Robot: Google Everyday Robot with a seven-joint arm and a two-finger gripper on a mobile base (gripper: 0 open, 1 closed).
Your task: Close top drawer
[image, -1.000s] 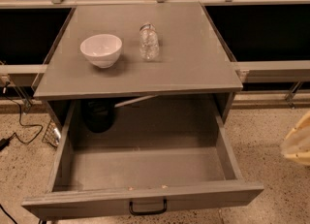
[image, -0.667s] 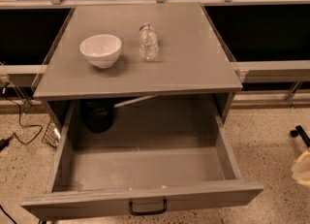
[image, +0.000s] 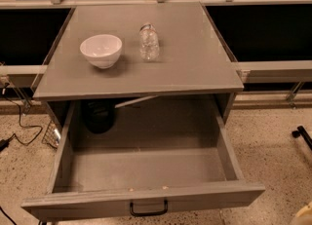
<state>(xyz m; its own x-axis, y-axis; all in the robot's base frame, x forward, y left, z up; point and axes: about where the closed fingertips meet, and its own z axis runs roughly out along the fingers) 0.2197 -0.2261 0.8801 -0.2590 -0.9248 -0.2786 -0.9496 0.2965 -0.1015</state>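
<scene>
The top drawer (image: 146, 198) is a wide, deep grey drawer pulled far out of the cabinet toward the camera. Its tall flat front panel sits at the bottom of the view, with a black bar handle (image: 148, 208) at its middle. The inside (image: 146, 168) is bare apart from a few crumbs near the front and a black object and a white rod at the back. Only a pale cream sliver of my gripper (image: 305, 215) shows in the bottom right corner, to the right of the drawer front and apart from it.
On the grey cabinet top (image: 195, 58) stand a white bowl (image: 101, 49) and a clear plastic bottle (image: 149, 42). A black object (image: 99, 116) and a slanted white rod (image: 136, 102) sit at the back of the drawer. Cables (image: 19, 121) lie on the speckled floor at left; a black caster (image: 302, 135) is at right.
The cream gripper has moved down along the right edge, from beside the drawer's right side to the bottom right corner. The drawer has not moved.
</scene>
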